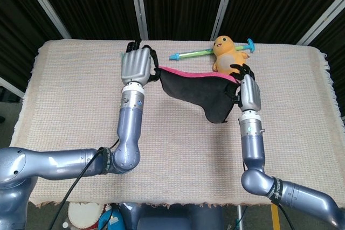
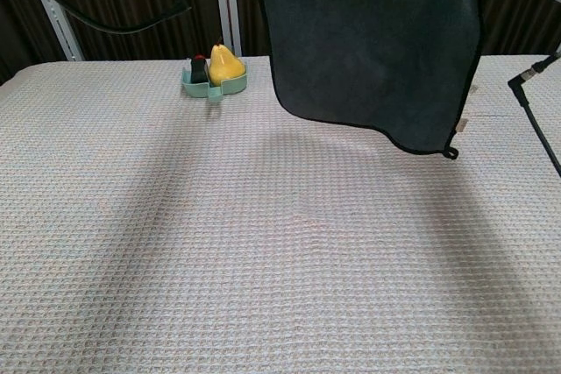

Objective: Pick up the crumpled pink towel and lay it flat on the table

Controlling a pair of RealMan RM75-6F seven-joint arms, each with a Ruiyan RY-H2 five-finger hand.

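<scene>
The towel was a soft, matte cloth, dark grey on the face turned to the cameras, with a pink edge along its upper hem in the head view. It hung stretched in the air above the table, clear of the surface. In the chest view its lower border curved down toward one side and ended in a small loop at the lowest corner, and a shadow lay on the table beneath it.

The left hand gripped one upper corner of the towel, its silver back facing up and its dark fingers curled over the hem. The right hand gripped the opposite upper corner, its fingers closed on the cloth just in front of a plush duck. The towel spanned the gap between the two hands.

Both forearms reached forward nearly level over the table, smooth metallic grey-blue, with the wrists raised above the table.

The table carried a beige waffle-weave cover with a fringed edge. A small teal tray holding a yellow pear-shaped object stood near the far edge. A green and blue stick lay beside the plush duck.
</scene>
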